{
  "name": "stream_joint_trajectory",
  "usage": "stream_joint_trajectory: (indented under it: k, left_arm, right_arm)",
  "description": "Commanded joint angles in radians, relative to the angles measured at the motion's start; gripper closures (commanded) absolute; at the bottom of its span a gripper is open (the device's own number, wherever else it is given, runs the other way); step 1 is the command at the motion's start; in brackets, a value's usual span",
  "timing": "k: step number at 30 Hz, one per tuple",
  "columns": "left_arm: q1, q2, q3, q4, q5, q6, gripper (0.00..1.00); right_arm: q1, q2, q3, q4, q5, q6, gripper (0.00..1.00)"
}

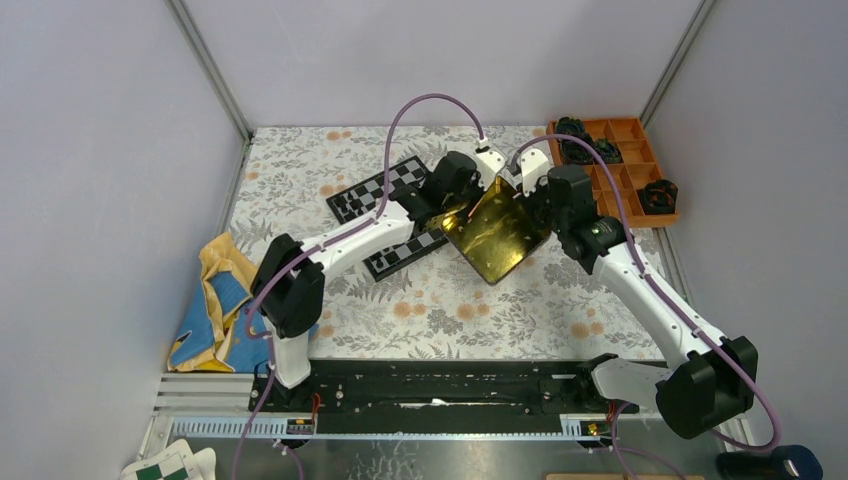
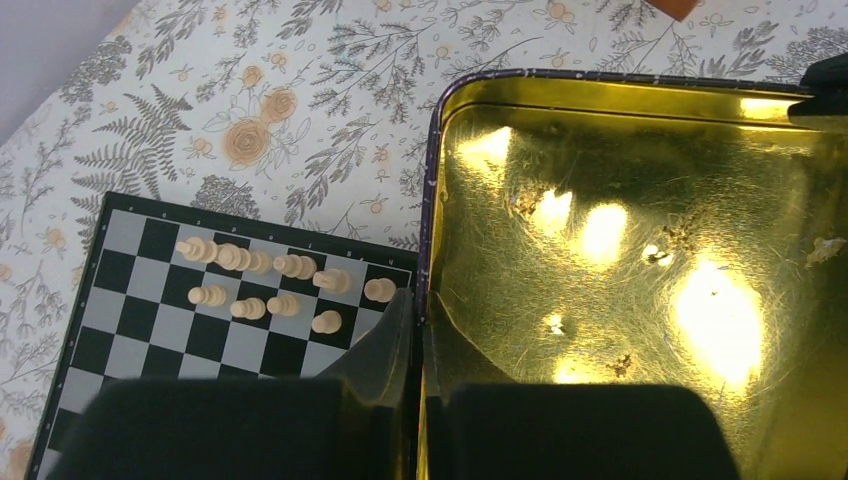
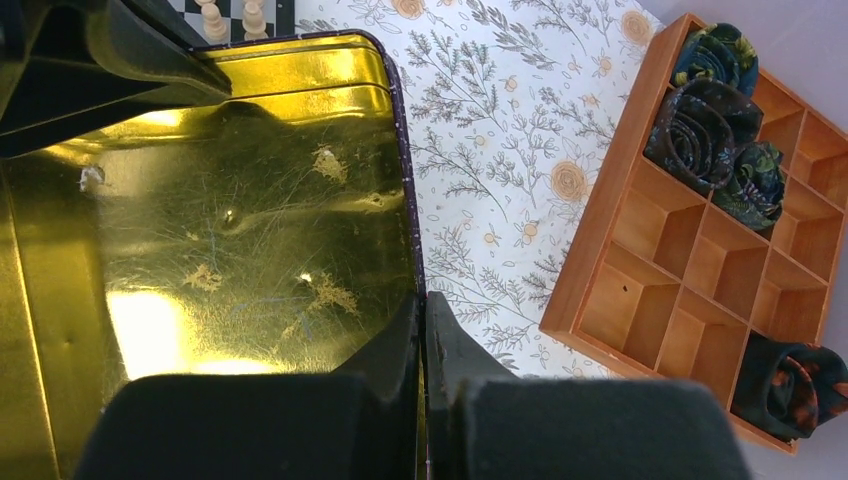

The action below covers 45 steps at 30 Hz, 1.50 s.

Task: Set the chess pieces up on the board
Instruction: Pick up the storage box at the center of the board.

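The gold tin (image 1: 497,232) hangs tilted over the table's middle, held between both arms. My left gripper (image 2: 421,300) is shut on the tin's left rim wall (image 2: 428,200). My right gripper (image 3: 421,302) is shut on the opposite rim wall (image 3: 405,180). The tin's shiny inside (image 2: 640,260) holds no pieces. Just left of it lies the black-and-grey board (image 2: 150,330), partly under my left arm (image 1: 360,235). Several tan chess pieces (image 2: 283,304) stand upright in rows on the board near the tin. Two tan pieces (image 3: 253,18) show in the right wrist view. Black pieces show on the left part of the board.
An orange compartment tray (image 1: 627,128) with bulky dark objects (image 3: 705,130) stands at the back right, close to my right arm. A blue and yellow cloth (image 1: 215,305) lies at the left edge. A green-and-white checkered item (image 1: 165,465) sits at the near left corner.
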Motion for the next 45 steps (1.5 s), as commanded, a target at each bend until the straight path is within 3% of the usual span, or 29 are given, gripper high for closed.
stream_joint_trajectory:
  k: [1, 3, 6, 13, 20, 31, 41, 45]
  left_arm:
    - [-0.015, 0.020, 0.045, 0.058, -0.185, -0.060, 1.00]
    - [-0.025, 0.033, 0.064, 0.058, -0.260, -0.081, 1.00]
    - [-0.032, 0.052, 0.104, 0.048, -0.326, -0.134, 1.00]
    - [-0.063, 0.082, 0.147, 0.040, -0.438, -0.194, 1.00]
    - [-0.099, 0.098, 0.162, 0.069, -0.577, -0.207, 1.00]
    - [-0.135, 0.103, 0.079, 0.284, -0.872, -0.147, 1.00]
    - [-0.132, 0.063, -0.016, 0.531, -0.912, -0.076, 1.00]
    - [-0.133, -0.035, -0.167, 0.722, -0.876, -0.040, 1.00]
  right_arm:
    - [0.000, -0.032, 0.043, 0.066, 0.023, 0.044, 1.00]
    - [0.000, -0.033, 0.037, 0.080, 0.046, 0.059, 0.93]
    - [0.000, -0.026, 0.034, 0.091, 0.079, 0.086, 0.71]
    - [0.000, -0.016, 0.046, 0.109, 0.118, 0.131, 0.56]
    - [-0.001, -0.029, 0.038, 0.171, 0.225, 0.176, 0.52]
    - [-0.002, -0.065, -0.025, 0.329, 0.497, 0.281, 0.51]
    - [-0.029, -0.028, -0.055, 0.427, 0.600, 0.350, 0.51]
    - [-0.088, -0.011, -0.088, 0.456, 0.561, 0.454, 0.51]
